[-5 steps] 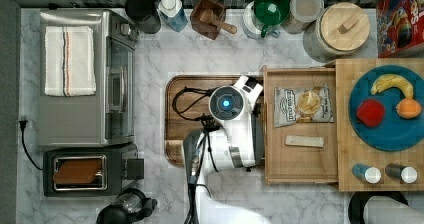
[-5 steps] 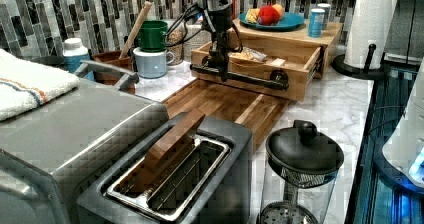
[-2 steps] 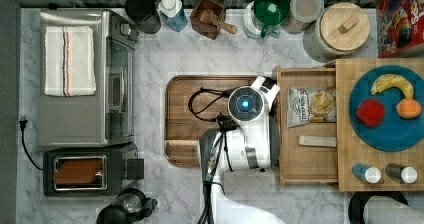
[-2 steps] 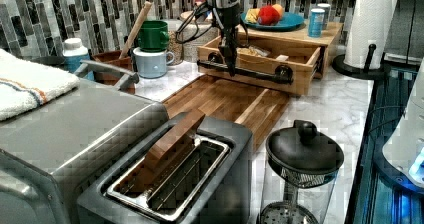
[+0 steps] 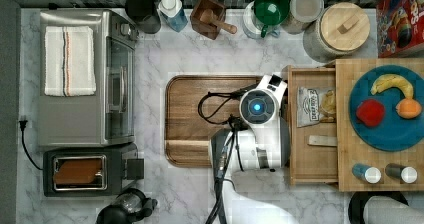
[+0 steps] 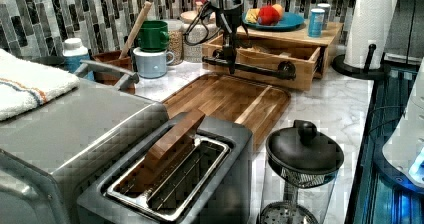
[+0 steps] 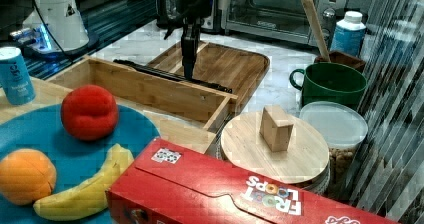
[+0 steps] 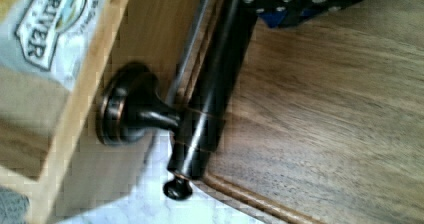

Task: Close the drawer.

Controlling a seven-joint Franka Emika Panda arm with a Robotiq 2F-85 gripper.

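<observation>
The gripper [image 6: 230, 66] sits at the black handle [image 6: 250, 67] of the half-open drawer [image 5: 312, 160], its grip impossible to tell.

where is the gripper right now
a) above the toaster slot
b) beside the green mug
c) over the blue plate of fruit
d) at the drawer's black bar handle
d) In the left view the gripper comes down onto the black bar handle on the front of the drawer, which is partly open, and the wrist view shows that same handle close up beside the brown wooden tray.
</observation>
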